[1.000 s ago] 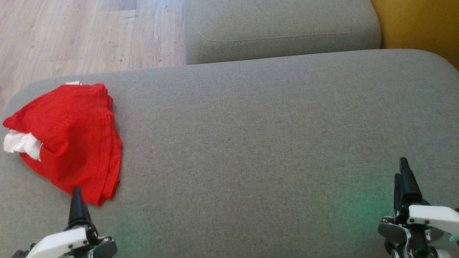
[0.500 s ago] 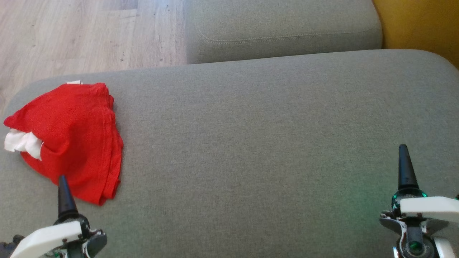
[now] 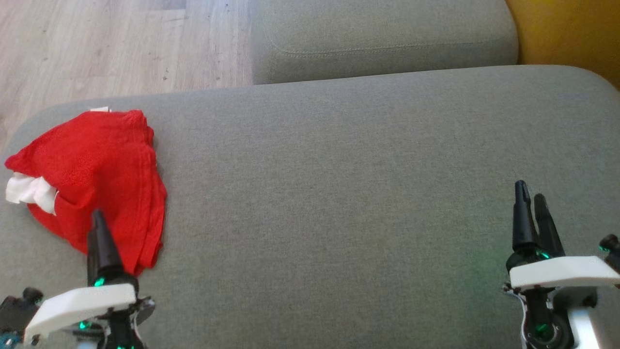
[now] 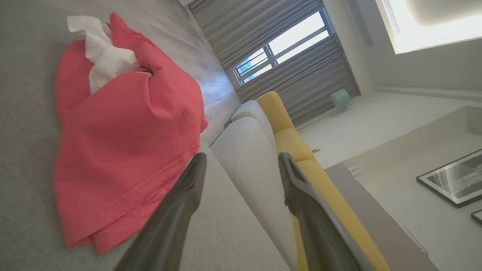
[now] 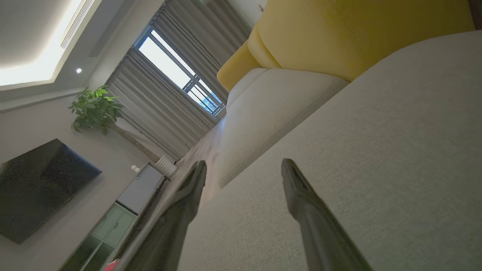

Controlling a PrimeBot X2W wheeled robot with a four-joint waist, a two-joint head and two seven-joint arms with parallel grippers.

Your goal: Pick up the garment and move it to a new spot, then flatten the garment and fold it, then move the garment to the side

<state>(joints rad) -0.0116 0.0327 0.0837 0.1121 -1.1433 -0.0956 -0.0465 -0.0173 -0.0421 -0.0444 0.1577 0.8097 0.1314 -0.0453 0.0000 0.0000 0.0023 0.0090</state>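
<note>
The garment [image 3: 92, 169] is a crumpled red cloth with a white part sticking out on its left. It lies at the left end of the grey cushion [image 3: 339, 194]. My left gripper [image 3: 95, 225] hovers over the garment's near edge, open, with nothing between its fingers. In the left wrist view the garment [image 4: 124, 150] lies just left of the open left gripper [image 4: 242, 156]. My right gripper [image 3: 529, 191] stands open above bare cushion at the lower right, far from the garment. In the right wrist view the right gripper [image 5: 244, 162] is spread wide over grey fabric.
A second grey cushion [image 3: 382, 43] sits behind the first. A yellow cushion [image 3: 566, 29] is at the back right. Wooden floor [image 3: 97, 48] lies beyond the cushion's rounded left and far edges, close to the garment.
My left gripper has moved forward, so its fingers now overlap the garment's near edge. The right gripper has moved forward and slightly left. Both stay open; the garment has not moved.
</note>
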